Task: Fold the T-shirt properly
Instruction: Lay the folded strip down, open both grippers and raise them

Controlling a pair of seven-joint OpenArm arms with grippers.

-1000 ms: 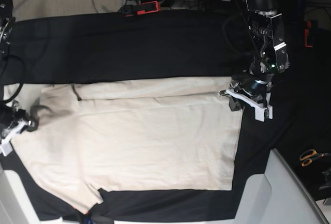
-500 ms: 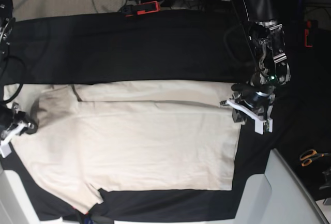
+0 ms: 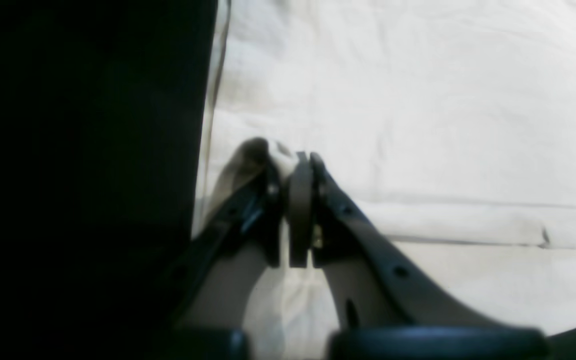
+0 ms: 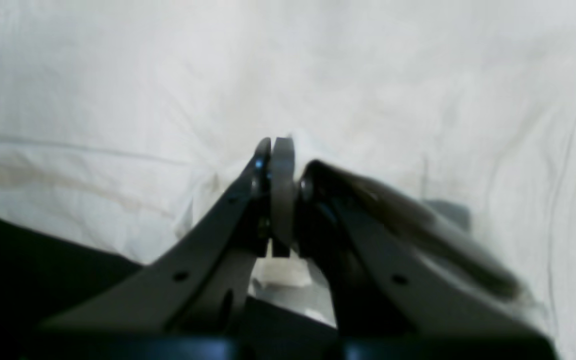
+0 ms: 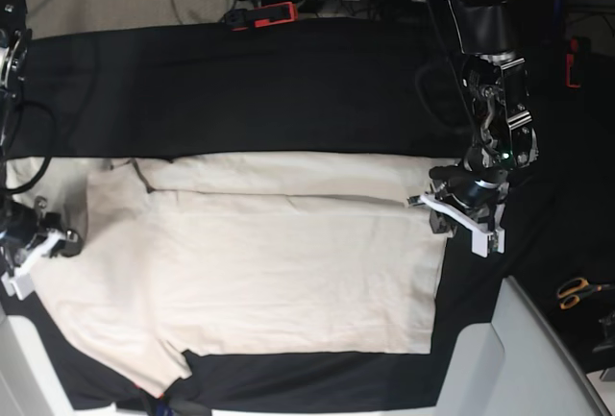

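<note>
Pinching the cream T-shirt (image 5: 250,262) at 3 and 9 o'clock edges, left gripper (image 5: 444,207), right gripper (image 5: 53,241), both jaws clamped tight on cloth, black table (image 5: 240,89).

The left gripper (image 5: 459,216) hangs low at the end of its arm, which reaches down from the top of the base view, wrist bent so the white fingers (image 5: 480,240) point sideways. Its jaws are pressed together on a pinch of the T-shirt (image 5: 269,262) (seen close in the wrist view). The right gripper (image 5: 38,243) sits low at the opposite edge, likewise clamped on cloth.
</note>
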